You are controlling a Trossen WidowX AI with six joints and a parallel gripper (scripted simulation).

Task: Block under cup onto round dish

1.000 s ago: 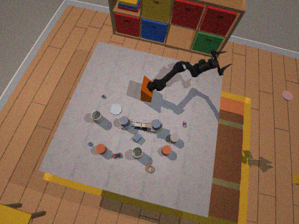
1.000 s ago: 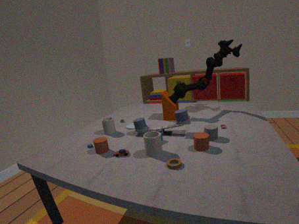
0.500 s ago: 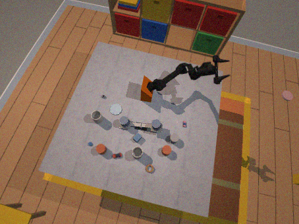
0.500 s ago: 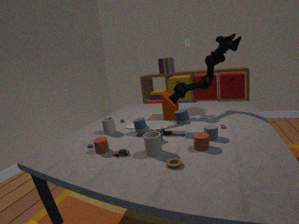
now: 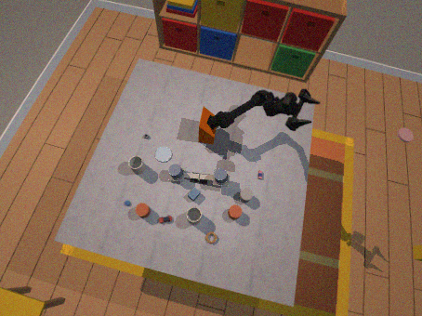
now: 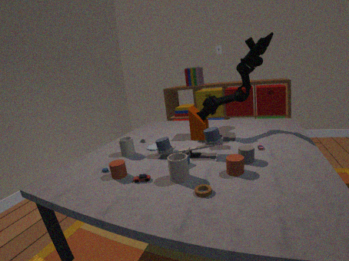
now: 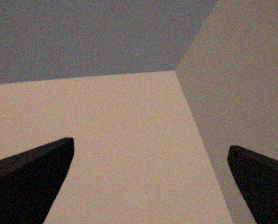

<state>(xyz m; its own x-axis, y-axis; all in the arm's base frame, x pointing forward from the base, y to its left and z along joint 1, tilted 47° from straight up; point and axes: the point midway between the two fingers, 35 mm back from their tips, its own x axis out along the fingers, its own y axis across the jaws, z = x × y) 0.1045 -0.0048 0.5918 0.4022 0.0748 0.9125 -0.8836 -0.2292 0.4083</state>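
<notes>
Pincer [image 5: 315,113] [image 6: 261,37] [image 7: 152,149] gapes wide, holding nothing; the low cup [image 5: 176,171] [image 6: 163,144] stands on the balance's [image 5: 203,177] [image 6: 195,155] sunken end, likely hiding the block; it looks light, stiff, tippy; best gripped across its sides, lifted straight

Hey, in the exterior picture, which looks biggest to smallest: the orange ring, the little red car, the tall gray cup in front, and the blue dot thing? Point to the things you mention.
Largest to smallest as they look:
1. Tall gray cup [image 5: 194,215] [image 6: 178,168]
2. Orange ring [image 5: 206,239] [image 6: 203,195] and red car [image 5: 165,219] [image 6: 142,178]: too alike to rank
3. Blue dot thing [image 5: 127,203] [image 6: 104,170]
</notes>
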